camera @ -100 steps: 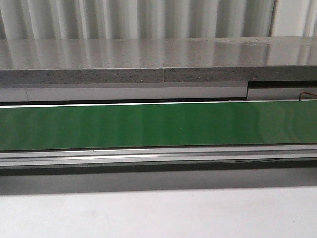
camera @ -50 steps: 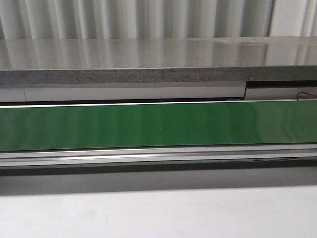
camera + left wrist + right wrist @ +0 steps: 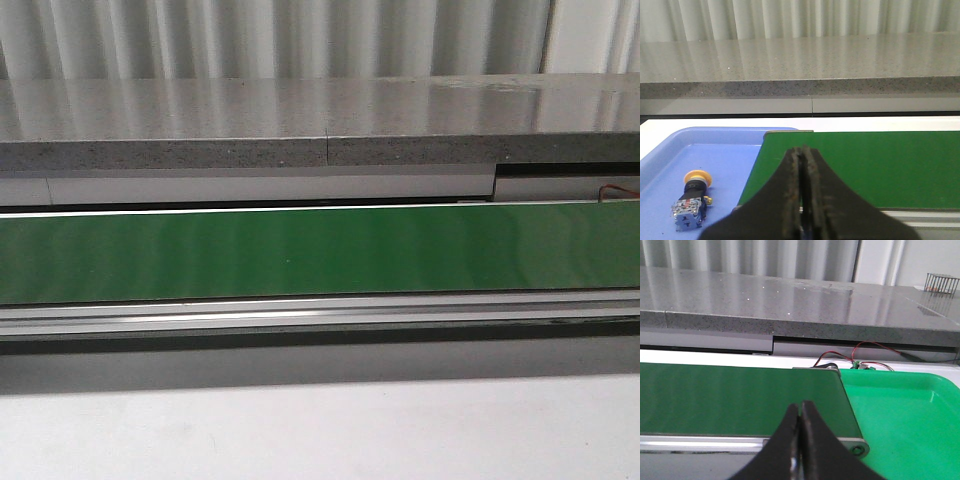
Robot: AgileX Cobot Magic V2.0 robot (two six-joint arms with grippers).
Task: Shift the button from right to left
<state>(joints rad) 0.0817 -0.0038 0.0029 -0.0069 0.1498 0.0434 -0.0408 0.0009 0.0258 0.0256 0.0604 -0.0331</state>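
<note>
The belt point(image 3: 300, 252) is a plain deep green with faint lighter vertical streaks. Behind it, the counter point(image 3: 250, 120) is speckled grey stone. The blue tray point(image 3: 670, 155) is a pale periwinkle; on it, the button point(image 3: 692, 197) has a yellow-orange cap, a black collar and what seems a blue-and-clear rear block. The green tray point(image 3: 910, 415) is bright green. Red and black wires point(image 3: 860, 352) sit behind it. Both grippers point(image 3: 801, 200) point(image 3: 799, 440) are black.
</note>
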